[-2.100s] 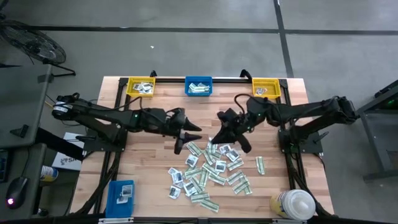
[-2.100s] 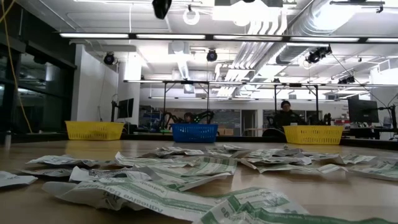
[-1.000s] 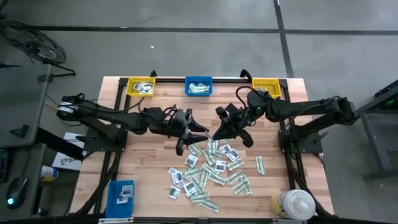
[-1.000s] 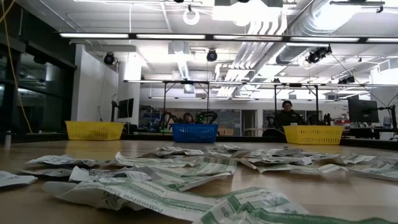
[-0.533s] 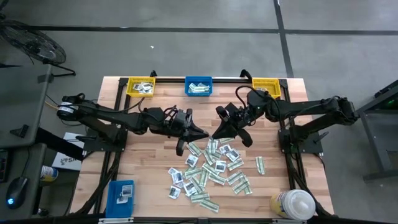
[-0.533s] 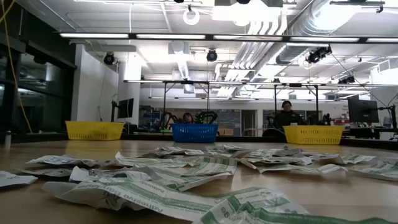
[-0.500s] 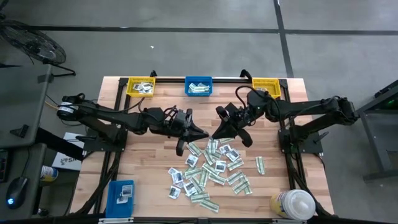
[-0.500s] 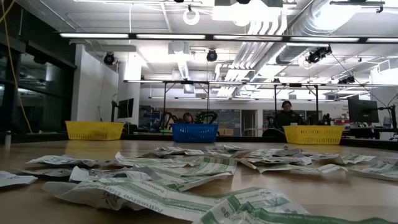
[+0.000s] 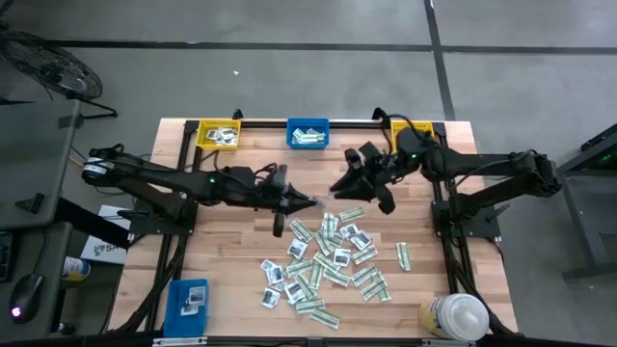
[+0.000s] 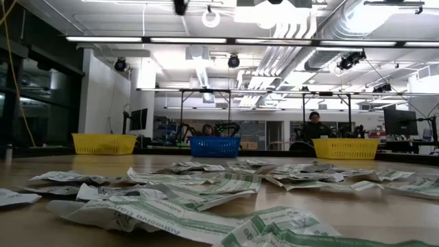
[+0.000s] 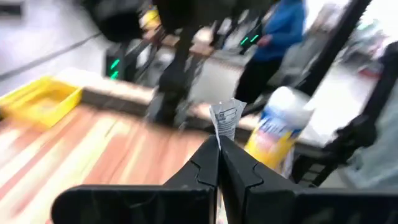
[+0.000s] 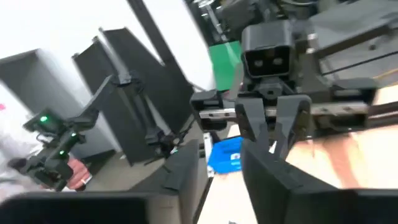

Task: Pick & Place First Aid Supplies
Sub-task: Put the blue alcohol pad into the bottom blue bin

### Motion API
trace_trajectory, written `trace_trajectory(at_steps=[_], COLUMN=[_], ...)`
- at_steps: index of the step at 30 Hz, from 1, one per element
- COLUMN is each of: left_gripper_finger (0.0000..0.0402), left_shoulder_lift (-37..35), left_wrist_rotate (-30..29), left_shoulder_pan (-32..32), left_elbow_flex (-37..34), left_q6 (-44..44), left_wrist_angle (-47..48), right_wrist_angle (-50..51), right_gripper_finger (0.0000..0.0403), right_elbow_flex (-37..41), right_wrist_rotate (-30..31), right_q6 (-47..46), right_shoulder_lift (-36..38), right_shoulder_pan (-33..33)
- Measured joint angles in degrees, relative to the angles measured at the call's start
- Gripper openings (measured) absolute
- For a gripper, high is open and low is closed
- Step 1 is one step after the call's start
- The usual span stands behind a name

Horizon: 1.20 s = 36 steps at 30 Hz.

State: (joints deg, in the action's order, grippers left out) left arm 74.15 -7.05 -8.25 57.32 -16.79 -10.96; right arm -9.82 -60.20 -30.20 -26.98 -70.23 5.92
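Note:
The first aid supplies (image 9: 328, 258) lie as a loose heap of small white and green-and-white packets on the wooden table's middle, also seen in the low view (image 10: 206, 186). Above the heap's far edge, my left gripper (image 9: 310, 202) (image 11: 219, 140) is shut on one small white packet (image 11: 225, 117). My right gripper (image 9: 339, 189) (image 12: 224, 155) hangs just to its right, facing it. It is open with nothing between its fingers. The right wrist view shows my left gripper (image 12: 268, 134) head-on. My left gripper pinches the white packet by its lower edge (image 11: 220, 133) between its two fingertips. The fingers lie about level and point toward the table's right. The packet sticks out past the fingertips, lifted clear of the table.
Along the far edge stand a yellow bin (image 9: 218, 134), a blue bin (image 9: 308, 133) and a second yellow bin (image 9: 413, 136), each with packets inside. A white-capped bottle (image 9: 453, 316) stands at the near right corner, a blue box (image 9: 188, 301) at the near left.
The two grippers met tip to tip above the heap's far edge. My left gripper has shut on the white packet and holds it. My right gripper has drawn back toward the table's far right, leaving the packet with the left one.

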Motion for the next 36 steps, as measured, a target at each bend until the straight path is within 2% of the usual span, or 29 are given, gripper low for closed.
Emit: trace_trajectory(at_steps=[5, 10, 15, 19, 24, 36], left_gripper_finger=[0.0001, 0.0, 0.0, 0.0, 0.0, 0.0], left_shoulder_lift=[-7.0, -13.0, -15.5, -15.2, -12.7, -4.8], left_wrist_rotate=[-1.2, -0.4, 4.2, 9.6, 15.1, 23.4], left_shoulder_pan=[-0.3, -5.0, -11.6, -17.8, -26.4, -45.0], left_elbow_flex=[0.1, 0.1, 0.0, 0.0, 0.0, 0.0], left_q6=[-5.7, -12.9, -24.3, -33.2, -42.0, -62.6], left_wrist_angle=[18.7, 39.0, 56.1, 65.7, 70.1, 65.9], right_wrist_angle=[5.8, 10.8, 12.3, 12.6, 13.4, 15.2], right_gripper_finger=[0.0154, 0.0169, 0.0168, 0.017, 0.0168, 0.0168], right_elbow_flex=[0.0, 0.0, 0.0, 0.0, 0.0, 0.0], right_wrist_rotate=[3.9, 4.8, 6.8, 8.3, 10.1, 10.4], right_q6=[0.5, 2.6, 3.6, 4.1, 4.6, 4.6], right_shoulder_lift=[3.0, 4.8, 5.0, 5.0, 5.0, 5.0], right_shoulder_pan=[1.8, 2.7, 2.7, 2.8, 2.7, 2.7])
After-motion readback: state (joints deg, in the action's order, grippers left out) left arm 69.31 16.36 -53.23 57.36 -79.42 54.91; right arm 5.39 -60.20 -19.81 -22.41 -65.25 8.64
